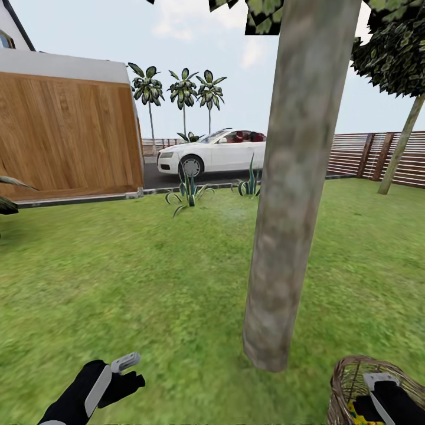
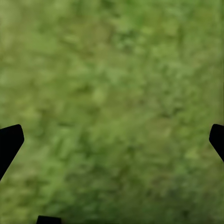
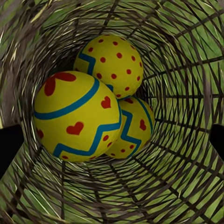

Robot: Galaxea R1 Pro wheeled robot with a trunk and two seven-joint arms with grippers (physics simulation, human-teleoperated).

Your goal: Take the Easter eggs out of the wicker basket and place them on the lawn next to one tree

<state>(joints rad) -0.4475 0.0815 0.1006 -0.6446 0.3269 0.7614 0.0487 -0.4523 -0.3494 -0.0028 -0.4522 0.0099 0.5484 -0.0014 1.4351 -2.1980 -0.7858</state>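
The tree's thick mottled trunk [image 1: 292, 206] rises from the lawn [image 1: 147, 283] just ahead of me. To its right, at the lower corner of the head view, stands the wicker basket [image 1: 345, 383] with a bit of yellow egg [image 1: 356, 413] showing inside. My right arm [image 1: 392, 404] reaches down into it. In the right wrist view three yellow Easter eggs lie at the bottom: one with hearts and a teal band [image 3: 74, 116], a red-dotted one [image 3: 112, 60] and a zigzag one [image 3: 135, 126]. My right gripper [image 3: 112, 144] hangs open above them. My left gripper [image 1: 131, 370] [image 2: 112, 140] is open over bare grass.
A wooden garage wall [image 1: 65, 136] stands at the far left beside a dark driveway with a white car [image 1: 212, 152]. Spiky plants [image 1: 188, 192] edge the lawn. A slatted fence [image 1: 354, 153] and a thin leaning tree [image 1: 404, 144] close the right side.
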